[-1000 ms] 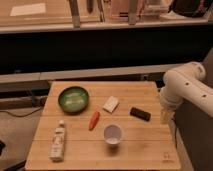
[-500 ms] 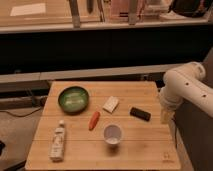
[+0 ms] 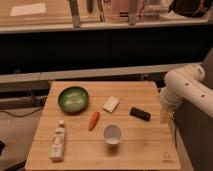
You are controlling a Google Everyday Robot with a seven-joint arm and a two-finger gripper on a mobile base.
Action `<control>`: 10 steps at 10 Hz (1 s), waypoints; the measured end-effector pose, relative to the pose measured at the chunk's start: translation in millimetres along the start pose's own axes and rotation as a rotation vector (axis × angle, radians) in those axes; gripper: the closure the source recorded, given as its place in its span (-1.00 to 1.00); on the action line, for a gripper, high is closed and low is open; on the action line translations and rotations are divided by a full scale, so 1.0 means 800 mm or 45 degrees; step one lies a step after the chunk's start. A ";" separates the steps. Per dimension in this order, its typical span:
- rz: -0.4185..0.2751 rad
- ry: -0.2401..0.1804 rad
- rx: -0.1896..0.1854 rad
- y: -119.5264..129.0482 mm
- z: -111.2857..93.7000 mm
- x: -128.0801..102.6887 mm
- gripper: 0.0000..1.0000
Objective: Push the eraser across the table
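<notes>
The eraser [image 3: 140,114], a small flat black oblong block, lies on the right half of the light wooden table [image 3: 140,150], right of the white block. My gripper [image 3: 165,116] hangs at the end of the white arm [image 3: 185,87] just past the table's right edge, level with the eraser and a short gap to its right. It does not touch the eraser.
A green bowl [image 3: 73,98] sits at the table's back left, a white rectangular block [image 3: 110,104] near the middle, an orange carrot [image 3: 93,120] in front of it, a white cup [image 3: 112,134] at front centre, and a bottle [image 3: 58,144] lying at front left.
</notes>
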 end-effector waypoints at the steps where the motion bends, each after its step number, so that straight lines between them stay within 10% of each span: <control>1: 0.007 -0.003 0.002 -0.002 0.000 0.003 -0.60; 10: 0.021 -0.031 -0.009 -0.014 0.043 0.008 -0.60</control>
